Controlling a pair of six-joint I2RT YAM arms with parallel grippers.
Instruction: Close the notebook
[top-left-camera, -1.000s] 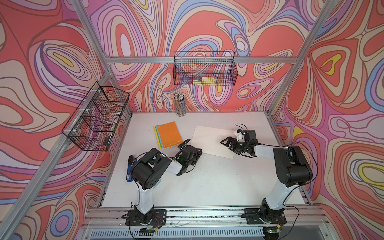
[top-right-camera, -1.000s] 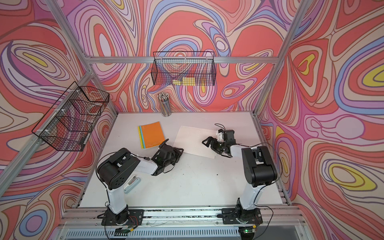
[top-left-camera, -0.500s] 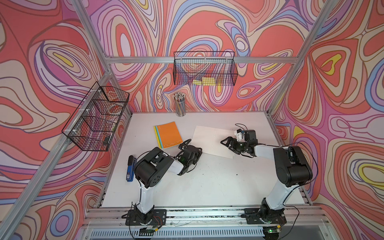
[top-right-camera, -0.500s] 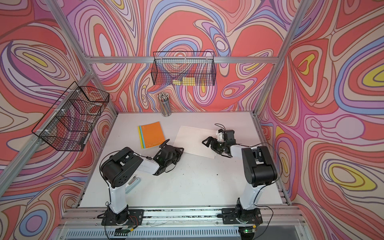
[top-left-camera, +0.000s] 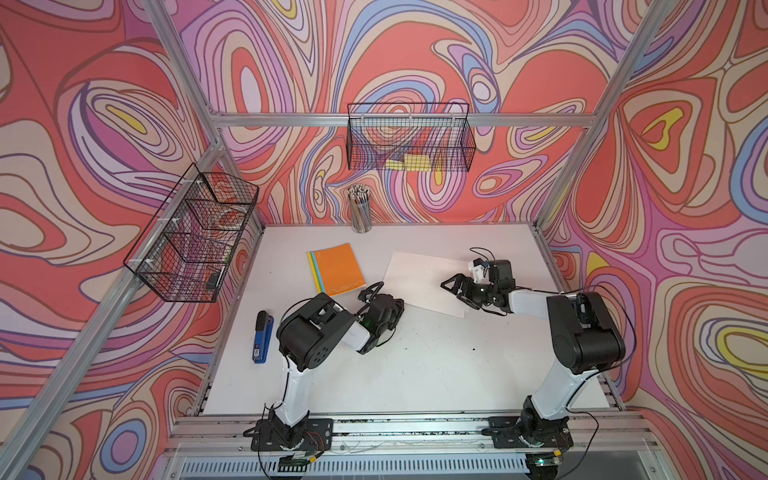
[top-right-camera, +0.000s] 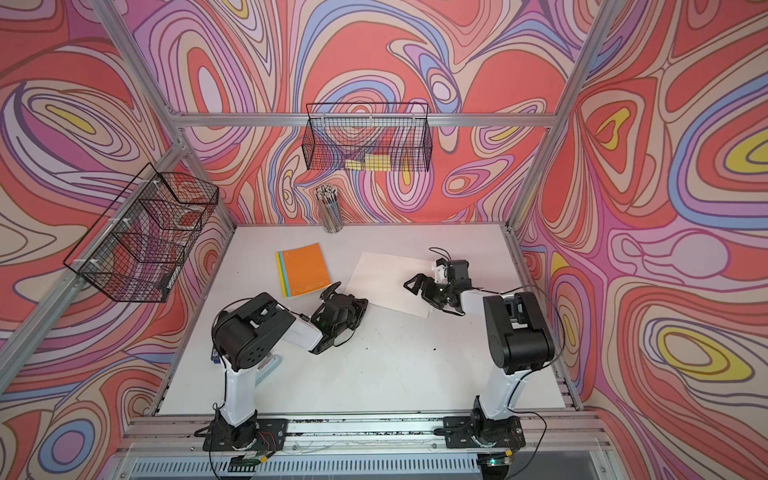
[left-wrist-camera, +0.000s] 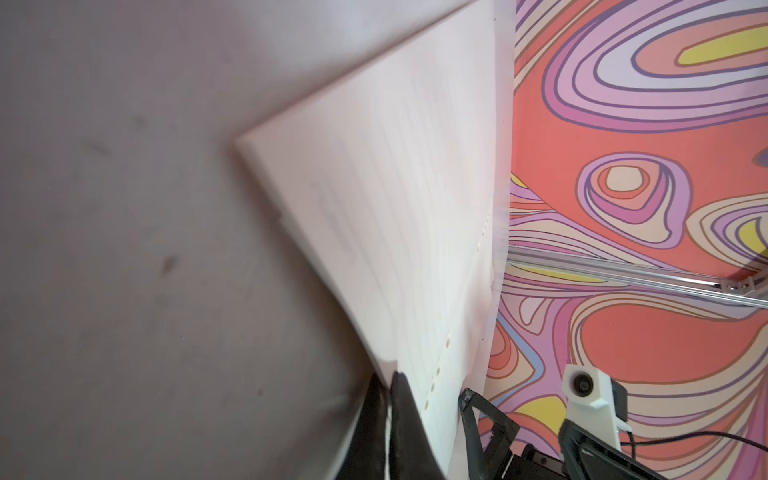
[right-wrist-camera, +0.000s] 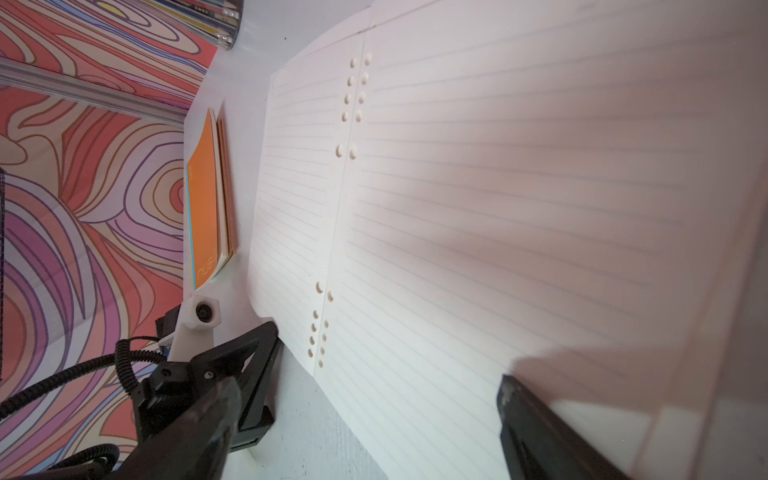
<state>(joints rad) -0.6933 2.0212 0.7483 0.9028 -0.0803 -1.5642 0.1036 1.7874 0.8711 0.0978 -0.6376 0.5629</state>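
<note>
A: Since a second ago the left hand (left-wrist-camera: 387, 395) has gone from partly spread to pressed together. It is pinching the near edge of the left page of the open white lined-paper notebook (top-left-camera: 428, 282), and its arm has leaned in a little

B: Where's the notebook lying?

A: Flat on the white bench (top-left-camera: 415, 365), right of centre, near a closed orange-covered exercise book (top-left-camera: 336, 268). The pinch sits close to the punched holes at the fold, and the paper curls up slightly there. How many sheets it has, I cannot tell

B: And the right hand (top-left-camera: 457, 296)?

A: Spread wide, low over the right page near its front corner; touching or not, I cannot tell. My guess is it's there to keep that half from sliding while the left swings its page over the fold. Nothing is folded yet
</note>
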